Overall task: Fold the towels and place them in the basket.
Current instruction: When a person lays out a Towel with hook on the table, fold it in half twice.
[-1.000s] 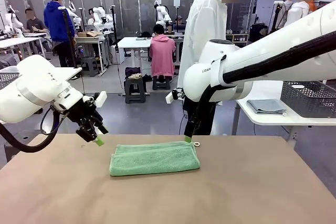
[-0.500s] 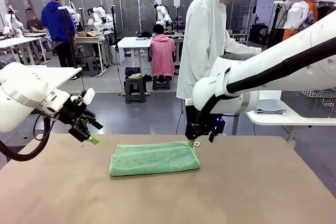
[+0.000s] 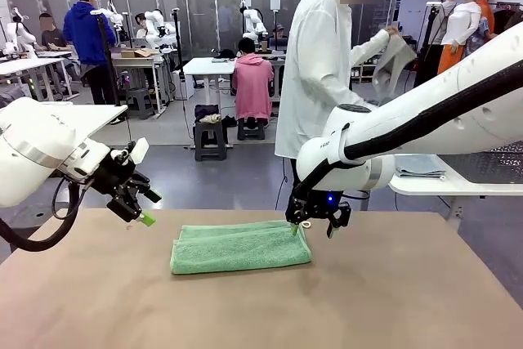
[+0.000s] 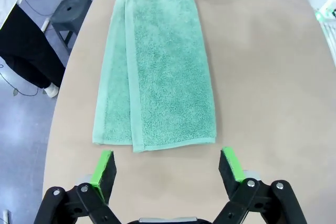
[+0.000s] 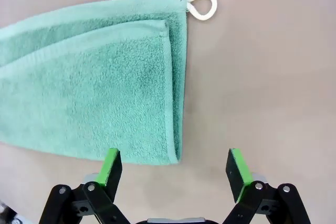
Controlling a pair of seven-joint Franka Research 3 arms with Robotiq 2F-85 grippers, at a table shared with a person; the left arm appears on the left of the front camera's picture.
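While mint towel (image 3: 241, 247) lies folded | left gripper (image 4: 167, 157), right gripper (image 5: 174, 156): jaws apart

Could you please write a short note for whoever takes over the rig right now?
Left gripper open, just short of one end of the mint towel, not touching.
Right gripper open at its loop end, also clear.
Mint towel lies folded lengthwise on the table; a grey-blue towel lies folded on the side table by the basket.
To do: probably fold mint towel further, basket the towels.
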